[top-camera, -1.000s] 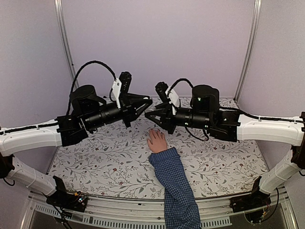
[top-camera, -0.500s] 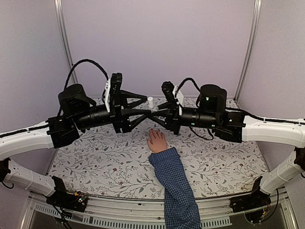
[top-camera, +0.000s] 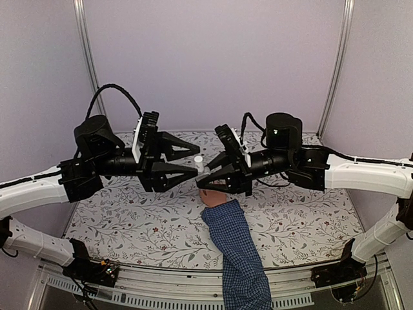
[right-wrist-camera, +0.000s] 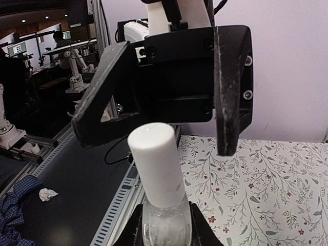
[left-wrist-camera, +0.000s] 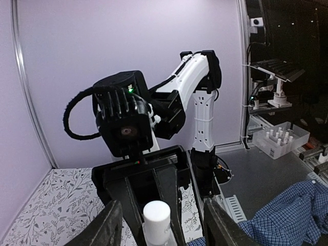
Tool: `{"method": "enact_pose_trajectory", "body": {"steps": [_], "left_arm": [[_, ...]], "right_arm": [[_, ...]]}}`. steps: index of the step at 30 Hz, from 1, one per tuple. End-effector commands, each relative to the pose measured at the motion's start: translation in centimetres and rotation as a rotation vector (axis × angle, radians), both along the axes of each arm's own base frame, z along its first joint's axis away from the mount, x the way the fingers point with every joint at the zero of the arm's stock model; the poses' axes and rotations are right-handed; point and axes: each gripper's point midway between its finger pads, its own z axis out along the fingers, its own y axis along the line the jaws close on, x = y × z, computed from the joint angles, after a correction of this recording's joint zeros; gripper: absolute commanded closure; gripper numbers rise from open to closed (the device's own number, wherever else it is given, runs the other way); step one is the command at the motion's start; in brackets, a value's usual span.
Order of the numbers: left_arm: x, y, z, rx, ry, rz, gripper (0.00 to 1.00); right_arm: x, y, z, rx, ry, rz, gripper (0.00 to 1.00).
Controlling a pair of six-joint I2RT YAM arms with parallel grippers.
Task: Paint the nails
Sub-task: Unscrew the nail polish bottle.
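- Left gripper point(top-camera: 196, 161) is spread, its two black fingers point(left-wrist-camera: 110, 225) either side of the white cap point(left-wrist-camera: 156, 215) of a small bottle point(top-camera: 201, 166). The left wrist view shows a gap on both sides of the cap.
- Right gripper point(top-camera: 204, 178) is pinched on the bottle's clear glass body point(right-wrist-camera: 164, 225), with the cap uppermost.
- Both grippers meet tip to tip over the middle of the table point(top-camera: 129, 213), which has a floral cloth. One arm reaches in from the left and the other from the right.
- A pale hand point(top-camera: 210, 199) lies flat on the cloth just on the near side of the grippers, its fingers pointing toward the far wall.
- Its blue checked sleeve point(top-camera: 235, 252) runs back to the near edge of the table, right of centre.
- The nails cannot be made out: in the top view the right gripper covers the fingertips, and neither wrist view shows them.
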Motion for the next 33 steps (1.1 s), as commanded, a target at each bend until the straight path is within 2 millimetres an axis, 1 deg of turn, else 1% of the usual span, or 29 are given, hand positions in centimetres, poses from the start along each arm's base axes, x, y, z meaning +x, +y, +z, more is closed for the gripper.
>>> {"method": "enact_pose_trajectory", "body": {"steps": [1, 2, 7, 10, 13, 18, 21, 23, 27, 29, 33], "left_arm": [[-1.0, -0.3, 0.1, 0.023, -0.025, -0.078, 0.46], [-1.0, -0.4, 0.1, 0.025, -0.026, -0.085, 0.47], [-1.2, -0.7, -0.4, 0.045, -0.027, -0.115, 0.62], [-1.2, -0.8, -0.5, 0.051, -0.026, -0.119, 0.70], [-1.3, -0.8, -0.6, 0.053, -0.026, -0.122, 0.71], [-1.5, -0.8, -0.7, 0.060, -0.023, -0.129, 0.68], [-1.5, -0.8, -0.7, 0.067, -0.026, -0.129, 0.71], [-1.5, -0.8, -0.8, 0.070, -0.030, -0.130, 0.74], [-1.6, -0.7, -1.0, 0.079, -0.030, -0.140, 0.87], [-1.6, -0.7, -1.1, 0.082, -0.028, -0.138, 0.91], [-0.9, -0.6, -0.7, 0.062, -0.027, -0.084, 0.97]], "right_arm": [[-1.4, 0.0, 0.4, -0.008, 0.021, 0.116, 1.00], [-1.5, 0.0, 0.3, -0.011, 0.025, 0.123, 1.00], [-1.7, 0.2, 0.1, -0.025, 0.045, 0.145, 1.00], [-1.6, 0.3, 0.0, -0.025, 0.044, 0.144, 1.00], [-1.7, 0.2, 0.2, -0.021, 0.042, 0.146, 1.00], [-1.9, 0.1, 0.4, -0.017, 0.043, 0.156, 1.00], [-1.9, 0.1, 0.3, -0.019, 0.046, 0.157, 1.00], [-1.9, 0.1, 0.4, -0.017, 0.045, 0.157, 1.00], [-1.8, 0.1, 0.7, -0.013, 0.042, 0.152, 1.00], [-1.6, 0.1, 0.8, -0.011, 0.038, 0.138, 1.00], [-0.5, 0.2, 1.3, 0.003, 0.029, 0.069, 1.00]]}}
